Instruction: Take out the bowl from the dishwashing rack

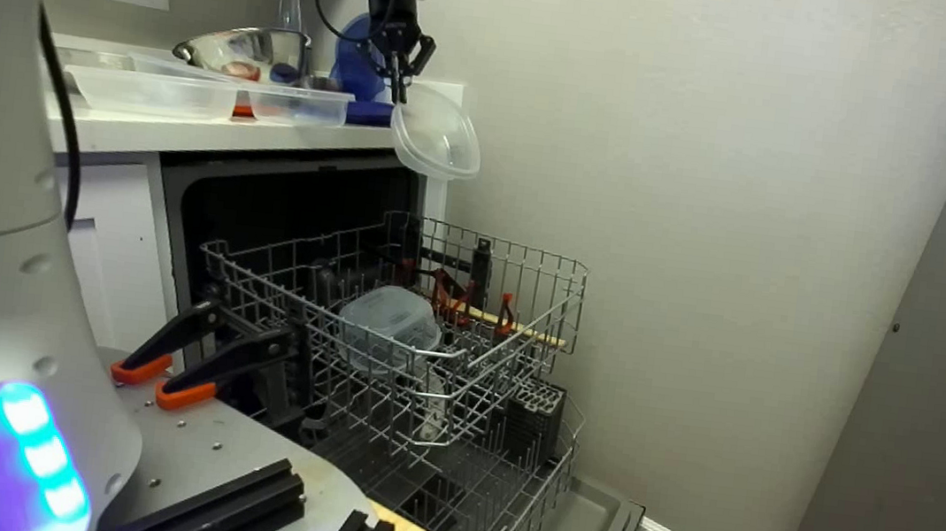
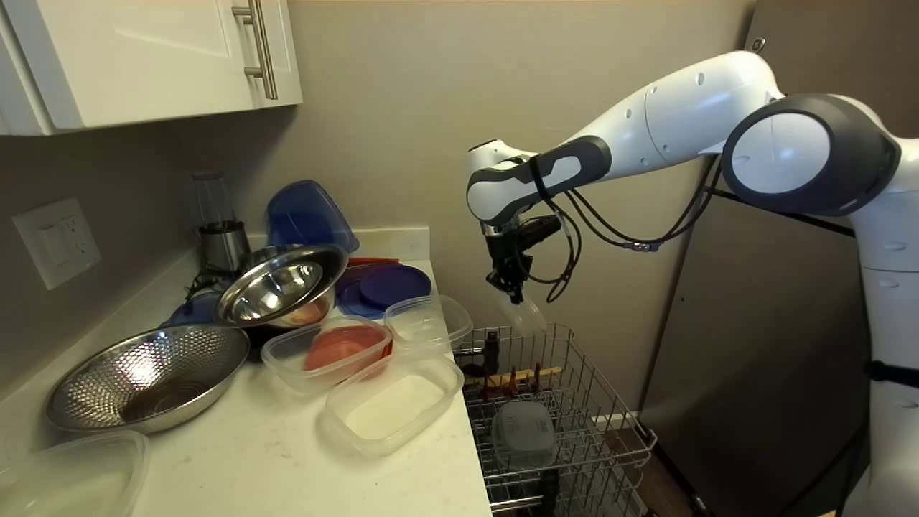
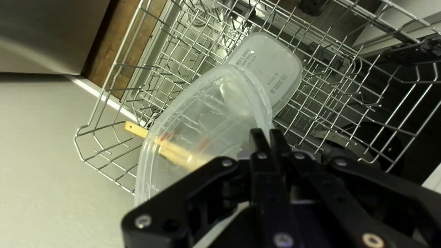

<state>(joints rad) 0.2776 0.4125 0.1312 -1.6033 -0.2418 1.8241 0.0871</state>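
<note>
Exterior views both take in a matte grey wall (image 1: 695, 193). In an exterior view the white arm (image 2: 693, 111) runs off the right edge. The dishwasher's interior (image 1: 293, 200) is too dark to read. The smooth white surface (image 2: 287, 452) is cut off at the bottom edge. Beside and below it, the dishwashing rack (image 1: 539, 310), an open grid of thin grey wire, is cropped in the wrist view. On the surface stand a perforated steel colander (image 2: 154, 373) and round-cornered clear plastic tubs (image 2: 393, 406). The bowl (image 1: 439, 132), pale translucent plastic with a broad rim, hangs tilted above the rack, the jaws pressed together on that rim; they hide part of it in the wrist view. In the rack sits a greyer container (image 3: 272, 62), partly covered there by the bowl. Through the bowl a wooden stick (image 3: 136, 129) shows hazily; red pieces (image 1: 506, 312) near it look like smears.
</note>
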